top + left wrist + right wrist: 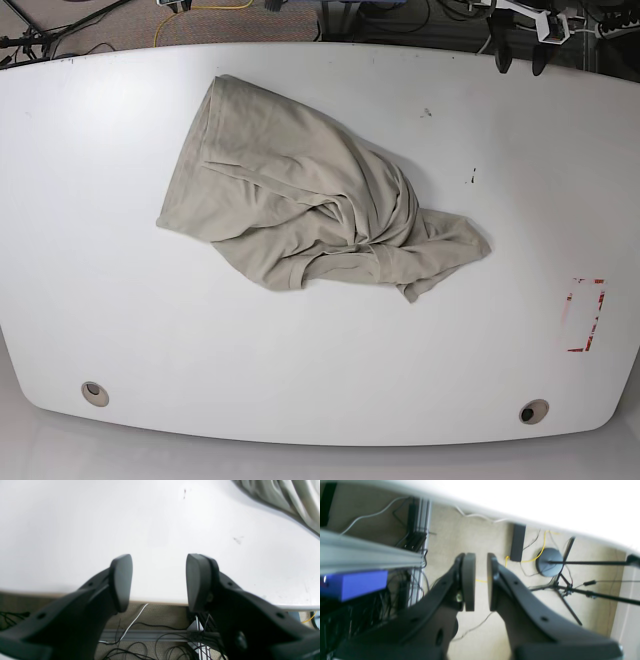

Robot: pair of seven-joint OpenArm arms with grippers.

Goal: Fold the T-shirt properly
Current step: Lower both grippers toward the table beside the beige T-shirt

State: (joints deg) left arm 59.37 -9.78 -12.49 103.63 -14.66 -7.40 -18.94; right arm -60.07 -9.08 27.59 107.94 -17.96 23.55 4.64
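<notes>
Lying crumpled near the middle of the white table (pixel 90 300), the T-shirt (pixel 300 205) has no fold made yet, so everything remains: spreading, then folding. The left gripper (pixel 158 580) hangs spread and empty over the table edge; the right gripper (pixel 481 582) hangs off the table, jaws slightly parted, holding nothing.

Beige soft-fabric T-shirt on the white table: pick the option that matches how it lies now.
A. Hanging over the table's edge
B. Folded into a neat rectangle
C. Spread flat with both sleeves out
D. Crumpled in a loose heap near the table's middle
D: in the base view the beige soft-fabric T-shirt lies bunched and wrinkled in a heap on the white table, well inside its edges, with neither tool touching it.
</notes>
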